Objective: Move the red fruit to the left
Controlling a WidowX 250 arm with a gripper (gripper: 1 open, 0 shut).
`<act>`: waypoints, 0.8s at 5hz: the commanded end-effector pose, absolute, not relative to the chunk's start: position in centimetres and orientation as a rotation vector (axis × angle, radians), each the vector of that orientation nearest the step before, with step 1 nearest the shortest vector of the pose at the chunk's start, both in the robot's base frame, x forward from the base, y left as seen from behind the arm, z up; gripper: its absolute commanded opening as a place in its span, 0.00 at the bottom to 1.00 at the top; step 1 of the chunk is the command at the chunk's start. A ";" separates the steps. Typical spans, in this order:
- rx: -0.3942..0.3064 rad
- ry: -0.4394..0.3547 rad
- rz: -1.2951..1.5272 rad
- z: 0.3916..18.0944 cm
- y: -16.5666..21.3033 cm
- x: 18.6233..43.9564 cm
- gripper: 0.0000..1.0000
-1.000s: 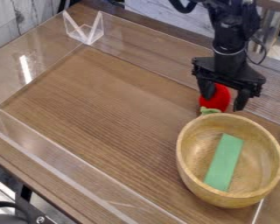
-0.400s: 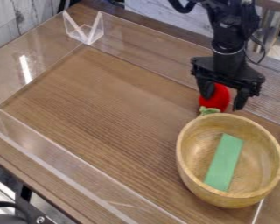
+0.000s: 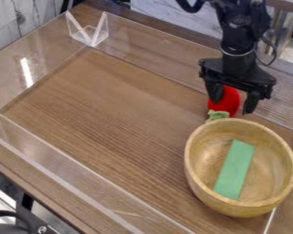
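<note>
The red fruit (image 3: 230, 101) lies on the wooden table at the right, just beyond the far rim of the wooden bowl, with its green leafy end (image 3: 219, 115) toward the front. My black gripper (image 3: 233, 101) points down over it, open, one finger on each side of the fruit. Whether the pads touch the fruit I cannot tell.
A wooden bowl (image 3: 200, 170) holding a flat green block (image 3: 238, 167) sits just in front of the gripper. Clear acrylic walls (image 3: 27, 146) ring the table, with a small clear stand (image 3: 87, 32) at the far left. Bare wood (image 3: 113, 101) stretches to the left.
</note>
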State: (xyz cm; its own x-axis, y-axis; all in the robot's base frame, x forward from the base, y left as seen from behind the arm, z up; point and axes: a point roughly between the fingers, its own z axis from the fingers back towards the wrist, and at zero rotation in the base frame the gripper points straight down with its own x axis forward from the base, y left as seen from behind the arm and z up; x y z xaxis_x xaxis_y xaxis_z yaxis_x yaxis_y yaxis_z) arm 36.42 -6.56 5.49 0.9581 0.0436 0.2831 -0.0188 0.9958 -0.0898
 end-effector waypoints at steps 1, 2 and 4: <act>-0.097 -0.359 0.035 7.7 -6.4 37.7 1.00; -0.093 -0.356 0.038 7.5 -6.3 37.7 0.00; -0.105 -0.378 0.058 10.2 -5.5 37.1 0.00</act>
